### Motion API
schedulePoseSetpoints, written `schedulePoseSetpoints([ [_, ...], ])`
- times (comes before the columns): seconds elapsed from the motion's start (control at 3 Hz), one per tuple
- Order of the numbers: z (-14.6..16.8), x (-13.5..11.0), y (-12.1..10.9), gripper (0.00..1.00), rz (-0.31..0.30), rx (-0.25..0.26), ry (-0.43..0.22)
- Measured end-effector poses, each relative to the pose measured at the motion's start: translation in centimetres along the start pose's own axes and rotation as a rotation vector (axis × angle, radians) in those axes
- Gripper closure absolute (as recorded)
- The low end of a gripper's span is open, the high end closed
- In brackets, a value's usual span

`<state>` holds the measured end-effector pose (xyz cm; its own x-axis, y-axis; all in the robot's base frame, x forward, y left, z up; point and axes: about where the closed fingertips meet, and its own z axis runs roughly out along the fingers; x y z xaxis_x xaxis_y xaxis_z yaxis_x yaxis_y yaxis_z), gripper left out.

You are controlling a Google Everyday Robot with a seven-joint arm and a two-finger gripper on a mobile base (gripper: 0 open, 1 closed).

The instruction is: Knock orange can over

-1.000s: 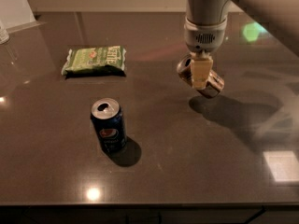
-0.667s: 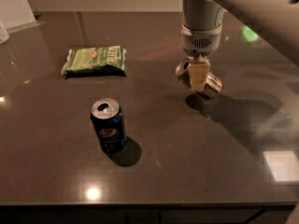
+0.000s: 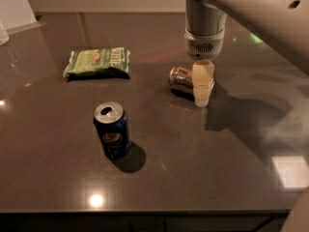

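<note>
Sideways, the coppery orange can lies against the end effector; its grip unclear

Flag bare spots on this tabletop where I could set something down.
Free on the glossy dark tabletop: front-right, between the upright dark blue metal can and the right edge; front-left, in front of the flat green snack bag; the back strip behind that bag. Crowded: centre-back, where the robot's cream hand hangs right beside the coppery orange metal can lying on its side.
</note>
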<state>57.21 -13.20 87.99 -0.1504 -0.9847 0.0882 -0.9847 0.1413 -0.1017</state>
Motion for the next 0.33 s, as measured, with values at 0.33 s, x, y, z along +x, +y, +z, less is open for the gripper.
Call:
schedulePoseSetpoints([
  [0.33, 0.0, -0.03, -0.04, 0.0, 0.0, 0.002, -0.001],
])
